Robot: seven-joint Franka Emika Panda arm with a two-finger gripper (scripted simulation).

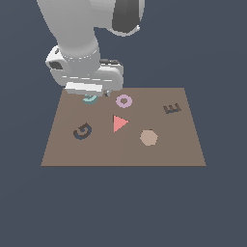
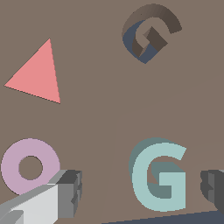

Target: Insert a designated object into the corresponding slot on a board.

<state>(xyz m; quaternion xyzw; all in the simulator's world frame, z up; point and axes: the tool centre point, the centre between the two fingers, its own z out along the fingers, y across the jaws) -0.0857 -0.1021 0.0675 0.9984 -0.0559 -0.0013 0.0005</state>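
The light teal G piece (image 1: 90, 99) lies flat at the far left part of the brown board (image 1: 169, 144), mostly hidden under my hand in the exterior view. In the wrist view the teal G (image 2: 159, 175) sits between my two fingers (image 2: 65, 192), with a gap on each side. My gripper (image 2: 140, 190) is open, low over the piece and not touching it; in the exterior view it (image 1: 95, 94) is at the board's far edge. The dark G-shaped slot (image 1: 82, 131) is nearer the front left and also shows in the wrist view (image 2: 151, 33).
A lilac ring (image 1: 118, 101) lies close to the exterior view's right of my gripper and near one finger in the wrist view (image 2: 46, 153). A pink triangle (image 1: 119, 123), a tan hexagon (image 1: 148, 137) and a dark E recess (image 1: 171, 109) are also on the board.
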